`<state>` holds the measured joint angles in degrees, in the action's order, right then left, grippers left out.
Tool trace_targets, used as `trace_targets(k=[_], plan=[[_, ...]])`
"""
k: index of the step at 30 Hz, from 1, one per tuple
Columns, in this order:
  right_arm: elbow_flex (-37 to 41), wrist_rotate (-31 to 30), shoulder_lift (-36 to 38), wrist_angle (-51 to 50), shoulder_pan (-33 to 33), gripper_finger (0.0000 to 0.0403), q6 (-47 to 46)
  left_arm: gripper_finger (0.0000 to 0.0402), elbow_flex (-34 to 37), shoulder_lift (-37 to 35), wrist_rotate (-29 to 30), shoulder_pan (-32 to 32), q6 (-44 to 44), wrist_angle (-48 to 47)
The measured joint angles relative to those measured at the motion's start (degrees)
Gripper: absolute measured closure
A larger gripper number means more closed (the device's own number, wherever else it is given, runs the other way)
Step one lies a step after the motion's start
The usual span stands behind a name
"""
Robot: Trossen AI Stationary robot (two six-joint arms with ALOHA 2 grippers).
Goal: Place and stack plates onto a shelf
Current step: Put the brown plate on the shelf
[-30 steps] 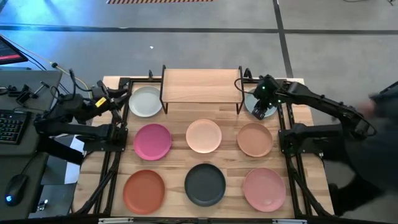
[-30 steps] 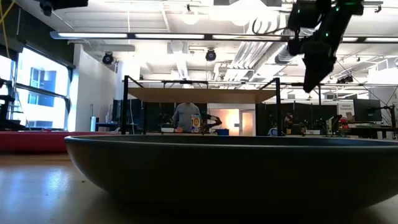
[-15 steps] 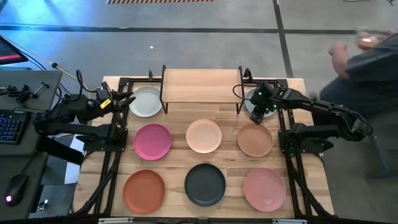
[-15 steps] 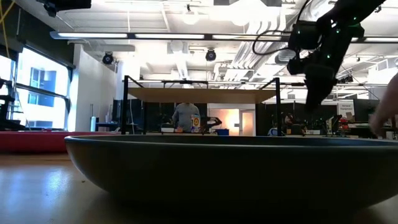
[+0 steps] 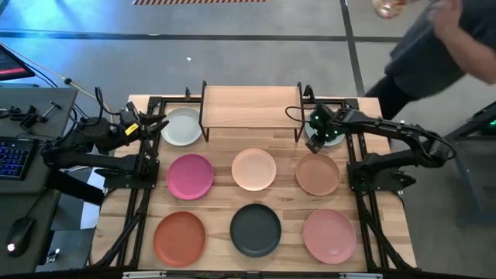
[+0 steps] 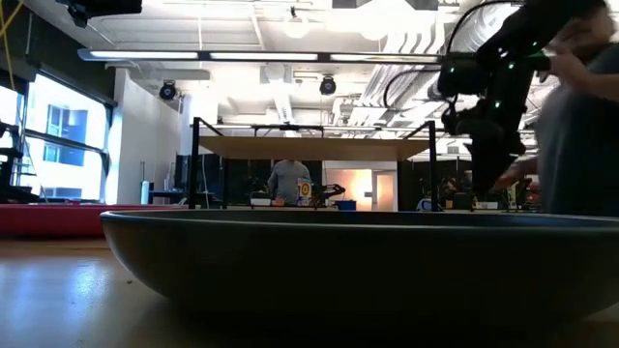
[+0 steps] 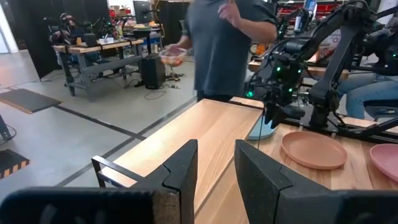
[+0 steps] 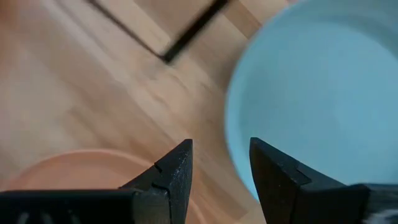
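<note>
1. Eight round matte plates are the job, and none is yet on the small low shelf (image 5: 250, 106) with its light wooden top and thin black legs; all places below are given from that shelf.
2. The right gripper (image 5: 316, 144) hangs just beside the shelf's right end, over the near rim of the pale grey-green round plate (image 5: 326, 128) lying there. Its fingers (image 8: 171, 176) are parted a little and hold nothing.
3. The step in hand looks to be grasping this plate. In the right wrist view the rim (image 8: 231, 137) sits in line with the gap, so I would lower straight down and put one finger inside the rim and one outside.
4. Keep clear of the shelf's black leg (image 5: 298, 130) and of the tan round plate (image 5: 317, 173) just in front.
5. Close firmly only once the rim is well between the fingers; a shallow plate may slip or tilt.
6. Lift above the shelf top before moving across.
7. The left gripper (image 5: 155, 124) waits beside the shelf's left end, near the second pale grey-green plate (image 5: 182, 125), slightly open and empty.
</note>
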<state>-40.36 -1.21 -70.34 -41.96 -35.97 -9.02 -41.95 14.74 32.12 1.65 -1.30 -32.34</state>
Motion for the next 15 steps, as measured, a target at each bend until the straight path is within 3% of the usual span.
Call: trace_targets(k=[15], plan=[[0.04,-3.35,-10.29,3.65,0.04,0.0265,1.66,0.0306,0.0,0.0,0.13,0.0,-0.07,0.0]])
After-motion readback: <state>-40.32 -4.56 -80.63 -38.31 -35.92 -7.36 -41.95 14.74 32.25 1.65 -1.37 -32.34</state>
